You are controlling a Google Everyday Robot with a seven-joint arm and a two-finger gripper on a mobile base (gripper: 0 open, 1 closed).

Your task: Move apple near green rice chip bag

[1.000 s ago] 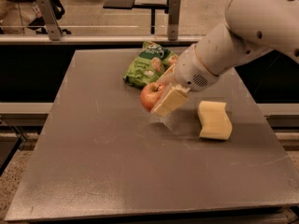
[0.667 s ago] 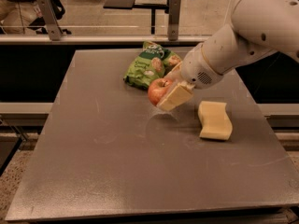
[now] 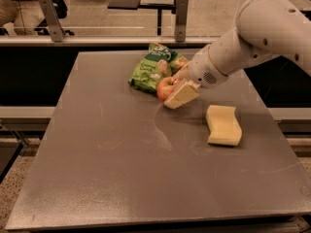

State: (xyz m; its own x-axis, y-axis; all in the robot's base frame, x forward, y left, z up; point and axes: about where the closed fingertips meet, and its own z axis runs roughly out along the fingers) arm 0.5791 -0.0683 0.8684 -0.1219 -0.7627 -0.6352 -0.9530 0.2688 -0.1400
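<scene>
Gripper [image 3: 174, 88] and apple [image 3: 163, 88] have shifted since the earlier frames, away from the camera and toward the green rice chip bag [image 3: 149, 71]. The gap to the bag has closed. The sponge [image 3: 223, 125] and the bag have not moved.

Tool state: opening around the apple. One pale finger pad [image 3: 181, 95] lies across the apple's camera-facing side; the other finger is hidden behind the fruit.

Apple location: between the fingers at the tool tip. Its far edge is at the bag's lower edge, touching or just short of it; cannot tell which. Also can't tell whether it rests on the table [image 3: 116, 174] or hangs just above it.

Bag: directly past the fingertips, on the side away from the arm. Sponge: apart from the tool, on its camera side, below the forearm.

Progress, as a judgement: the carry is essentially done and the apple already counts as near the bag. Left to do: set it down if it is still lifted, finish letting go, and back the arm out without nudging the apple or the bag.

Writing: the bag has white lettering on green and pale round chip pictures, but no word or brand is legible. No readable markings on the arm or the table.
</scene>
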